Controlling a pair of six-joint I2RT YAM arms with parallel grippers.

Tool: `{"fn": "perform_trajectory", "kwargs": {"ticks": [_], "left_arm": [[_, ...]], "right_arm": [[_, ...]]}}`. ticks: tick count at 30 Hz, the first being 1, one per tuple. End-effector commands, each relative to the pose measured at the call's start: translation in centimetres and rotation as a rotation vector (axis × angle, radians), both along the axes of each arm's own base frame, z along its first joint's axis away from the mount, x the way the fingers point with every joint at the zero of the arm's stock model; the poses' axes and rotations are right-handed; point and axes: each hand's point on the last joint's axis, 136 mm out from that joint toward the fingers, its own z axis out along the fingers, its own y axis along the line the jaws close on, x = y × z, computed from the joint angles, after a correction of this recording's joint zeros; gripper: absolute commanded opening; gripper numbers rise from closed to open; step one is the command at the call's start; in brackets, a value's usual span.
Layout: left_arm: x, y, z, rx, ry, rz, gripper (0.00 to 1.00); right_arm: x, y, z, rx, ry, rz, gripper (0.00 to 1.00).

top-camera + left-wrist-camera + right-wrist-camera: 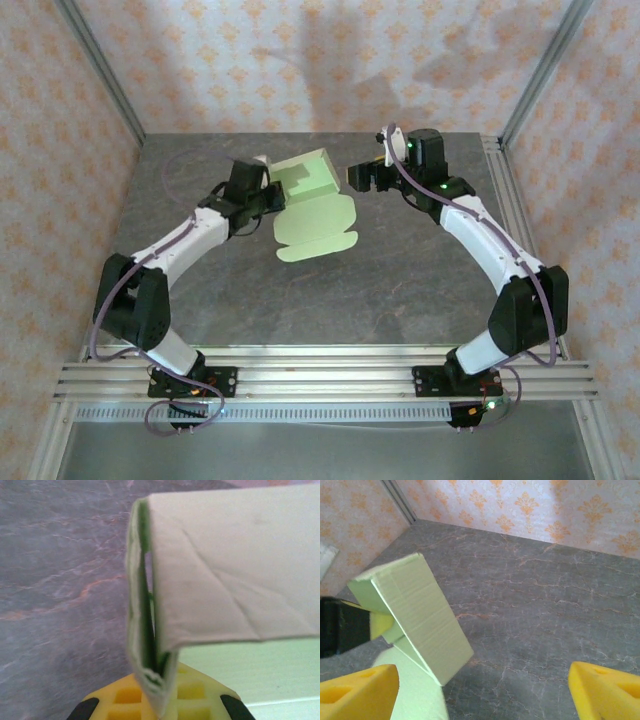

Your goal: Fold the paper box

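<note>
Well, the paper box (pixel 315 215) is held up over the back middle of the table (pixel 300 310). It is a pale green sheet of thin card, partly folded. Its near part hangs in the air, with rounded tabs along the edge, while the far part stands up as a boxy panel.

The left gripper (pixel 262 195) is clamped on the sheet's left side. Seen from its wrist, the yellow pads (pixel 105 705) pinch a doubled flap with a rough, fibrous edge, green inside and paler and creased on the outer face.

The right gripper (pixel 362 178) hovers just beside the raised panel on its right. Its yellow fingers (pixel 605 690) are spread wide with nothing between them. From that side the panel shows faint, fine ribbing and crisp fold lines.

The tabletop is matte dark grey with thin reddish veins like marble. The walls (pixel 300 60) are pale pink with an orange damask pattern, and aluminium posts (pixel 100 65) stand at the corners.
</note>
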Motion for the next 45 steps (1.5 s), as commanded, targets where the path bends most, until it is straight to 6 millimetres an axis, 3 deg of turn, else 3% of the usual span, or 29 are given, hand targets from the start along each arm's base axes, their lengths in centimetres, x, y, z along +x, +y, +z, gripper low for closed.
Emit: {"fn": "perform_trajectory", "kwargs": {"ticks": [1,11,19,32,45], "left_arm": [[-3.8,2.5,-1.7,0.225,0.223,-0.076,0.0],[-6.9,5.3,-2.1,0.431,0.526,-0.156,0.0],[-7.4,5.9,-6.7,0.498,0.782,-0.266,0.0],[-6.3,7.8,-11.4,0.668,1.032,-0.288,0.0],[-5.5,9.9,-14.5,0.756,1.105,-0.184,0.0]], "right_arm": [[-0.8,-0.3,0.8,0.013,-0.004,-0.008,0.87],[-1.0,-0.3,-0.2,0.025,0.031,-0.015,0.87],[-0.8,-0.1,-1.7,0.034,0.078,-0.023,0.89],[-0.4,0.0,-3.0,0.02,0.099,-0.02,0.89],[0.1,0.2,-3.3,0.016,0.11,-0.016,0.89]]}}
